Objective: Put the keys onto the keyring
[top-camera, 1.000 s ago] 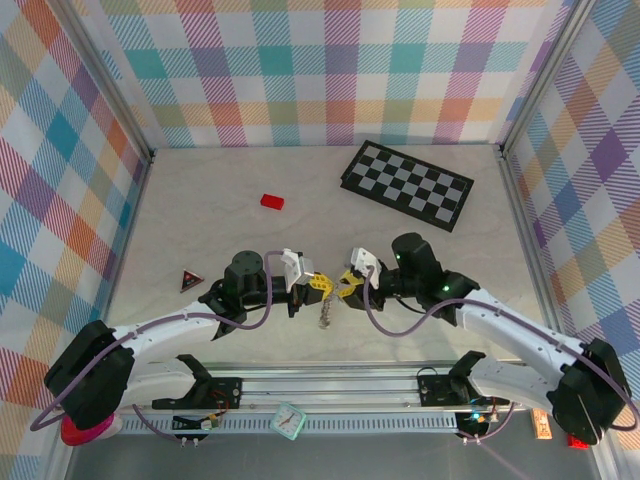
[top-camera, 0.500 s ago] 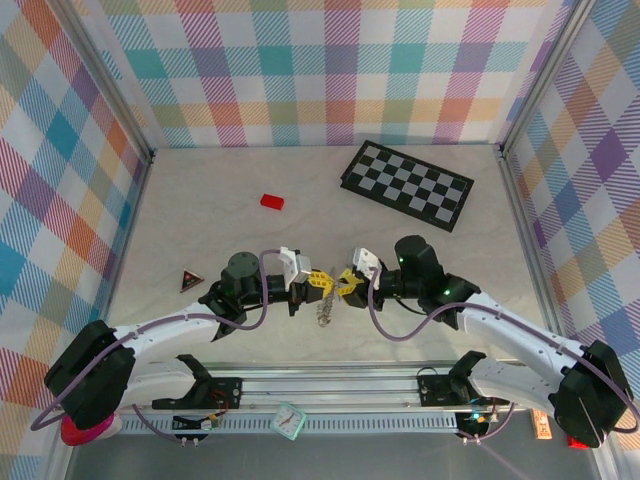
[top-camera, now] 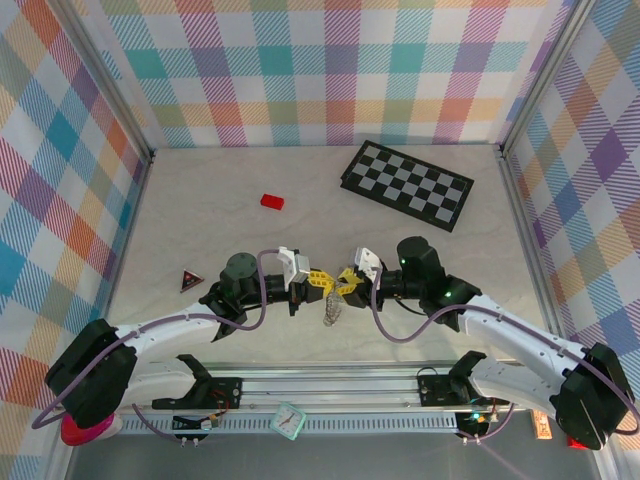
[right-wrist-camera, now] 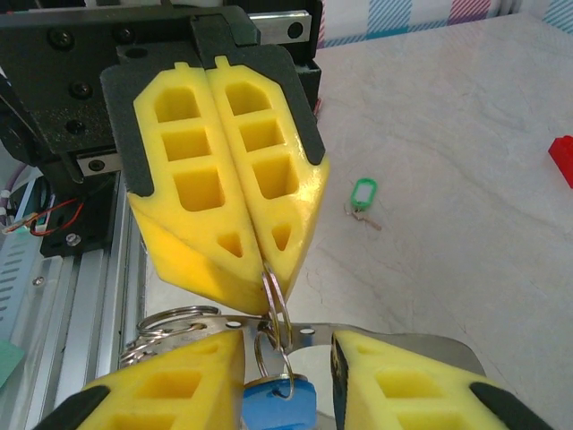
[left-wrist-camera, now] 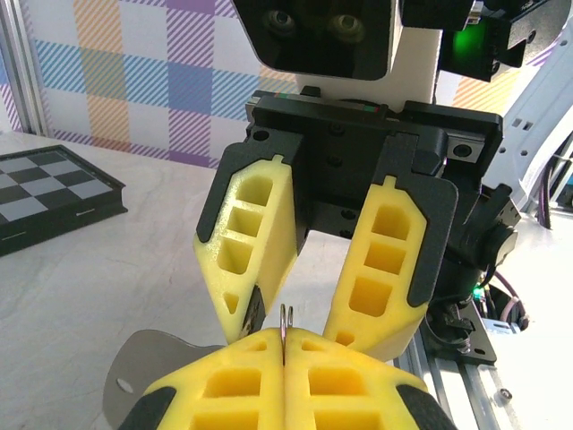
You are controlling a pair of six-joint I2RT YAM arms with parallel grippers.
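Pale marble-look table (top-camera: 200, 180), with plaid walls hugging it on the left, back and right. The only open side is the near edge, where the metal rail (top-camera: 330, 382) runs. Far left, a small dark triangle (top-camera: 191, 281) sits close to the left wall. A red block (top-camera: 272, 201) is further back on its own, bare top all round it, so there's loads of free room across the middle and back left.

The left gripper (top-camera: 320, 281) hangs just in from the near edge. Its yellow fingers (right-wrist-camera: 224, 179) are pressed flat together, pinching a thin wire loop of the keyring (right-wrist-camera: 274, 296) right at the tips. From overhead the rest of the keyring dangles as a grey clump under the two grippers, over the strip of table before the rail.

The right gripper (top-camera: 347, 283) faces it nose to nose, tips nearly meeting. Its fingers (left-wrist-camera: 255, 233) stand partway apart either side of that loop, and the blue key (right-wrist-camera: 277, 403) sits in the gap between them. Can't tell if they're actually squeezing it or just around it, or if it's threaded on. The green key (right-wrist-camera: 363, 193) lies flat on bare table beyond the left gripper, well apart from everything.

Back right, the checkerboard (top-camera: 407, 183) lies at an angle, one corner near the right wall
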